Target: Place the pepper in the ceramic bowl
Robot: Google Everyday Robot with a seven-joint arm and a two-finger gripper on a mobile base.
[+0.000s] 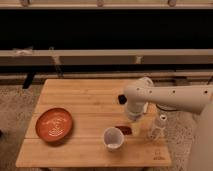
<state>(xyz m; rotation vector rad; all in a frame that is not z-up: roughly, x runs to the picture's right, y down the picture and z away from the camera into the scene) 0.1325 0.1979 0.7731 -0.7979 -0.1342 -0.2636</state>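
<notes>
The pepper is small and dark red. It lies on the wooden table, just right of the white cup. The ceramic bowl, orange-red with pale swirls, sits at the table's left, far from the pepper. My white arm reaches in from the right and bends down at its rounded joint. The gripper hangs at its lower end, just above and slightly right of the pepper. The pepper is not lifted.
A pale, clear upright thing stands near the table's right edge, close to the arm. A small dark block shows at the arm's left side. A low rail and dark wall run behind the table.
</notes>
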